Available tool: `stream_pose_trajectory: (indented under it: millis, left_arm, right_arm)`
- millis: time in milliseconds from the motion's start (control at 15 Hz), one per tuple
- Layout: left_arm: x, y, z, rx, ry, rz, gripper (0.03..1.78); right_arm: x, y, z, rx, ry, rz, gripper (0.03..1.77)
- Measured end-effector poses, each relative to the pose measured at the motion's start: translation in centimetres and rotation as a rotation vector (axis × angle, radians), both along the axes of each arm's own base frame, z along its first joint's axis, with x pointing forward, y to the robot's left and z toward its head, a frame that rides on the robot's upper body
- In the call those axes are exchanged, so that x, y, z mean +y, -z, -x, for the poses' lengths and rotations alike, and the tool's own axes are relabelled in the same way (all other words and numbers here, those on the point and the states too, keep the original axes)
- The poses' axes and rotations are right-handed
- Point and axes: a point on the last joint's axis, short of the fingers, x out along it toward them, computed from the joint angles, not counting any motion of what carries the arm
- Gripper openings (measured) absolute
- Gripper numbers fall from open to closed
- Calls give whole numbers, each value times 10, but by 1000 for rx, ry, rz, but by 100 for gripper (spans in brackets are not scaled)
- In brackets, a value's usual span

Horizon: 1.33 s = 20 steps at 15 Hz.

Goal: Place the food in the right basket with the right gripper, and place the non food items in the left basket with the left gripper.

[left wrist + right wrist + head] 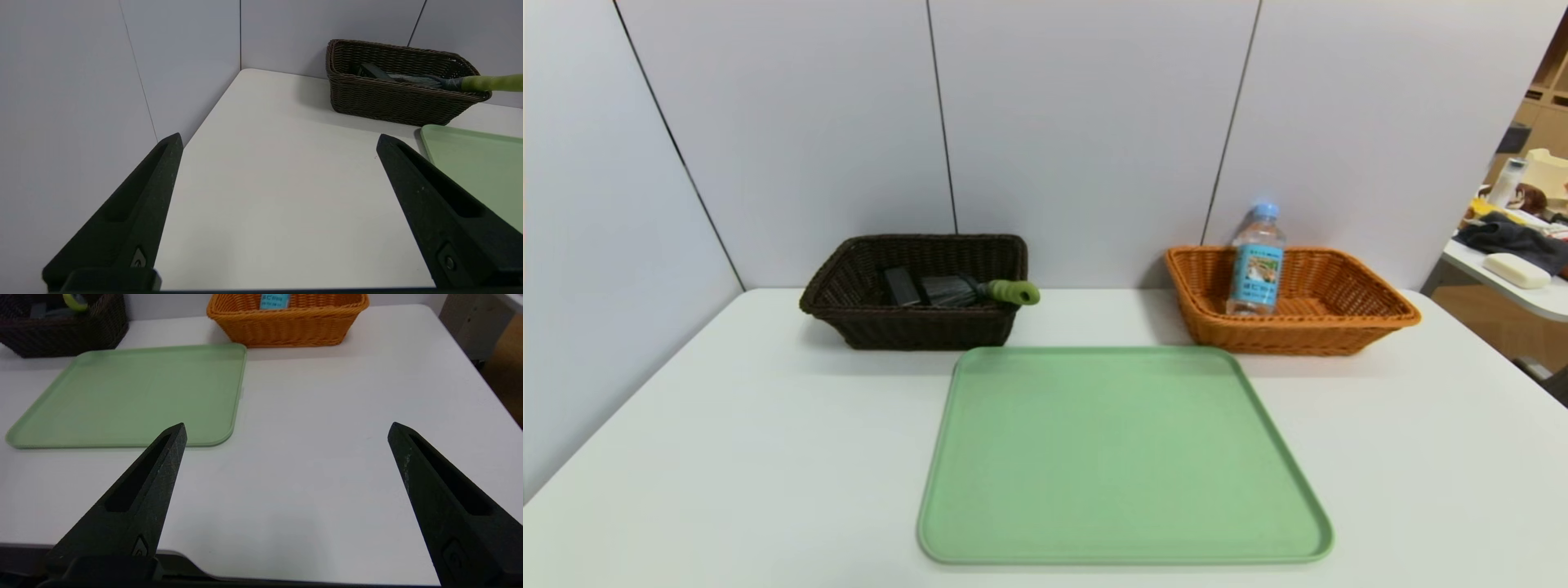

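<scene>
Leaning at eleven o'clock inside the orange wicker basket (1298, 336), there's the clear plastic water bottle (1256, 273), blue cap up above the rim, pictured blue label facing out! That basket sits at one o'clock on the white surface (768, 457), close to the wall panels (1086, 122). Over at eleven o'clock, the dark brown wicker basket (923, 331) has the scrub brush (1013, 291), its green handle poking out over the rim at three o'clock, bristles inside, and a black item (901, 287) lies beside those bristles! Between and nearer than the baskets, at six o'clock, lies the green tray (1119, 457), bare from edge to edge. And the tools: the left tool (280, 139) hangs over the surface at the left side, jaws wide apart, nothing between them; the right tool (288, 426) hovers over the right side, spread wide too, and gripping nothing!
</scene>
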Motion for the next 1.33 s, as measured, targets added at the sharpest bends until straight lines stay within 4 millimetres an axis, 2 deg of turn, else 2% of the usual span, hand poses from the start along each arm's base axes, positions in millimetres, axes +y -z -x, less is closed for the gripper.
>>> stream_pose_trajectory:
  millis: [200, 400, 733, 1000, 1333]
  left_arm:
    - [0, 8, 4, -14, 0, -10, 169]
    - [0, 21, 7, -12, -2, -69, 169]
    - [-1, 33, 3, -25, 31, -132, 169]
    - [-1, 49, -17, -19, 27, -195, 169]
    - [-2, 83, -48, -104, 76, -266, 169]
  right_arm:
    - [0, 6, 4, -62, 14, 19, 170]
    - [0, 22, 2, -125, 7, 90, 170]
    - [0, 41, -20, -300, 17, 253, 170]
    - [1, 56, -39, -431, 17, 279, 170]
    - [1, 80, -52, -382, 2, 286, 170]
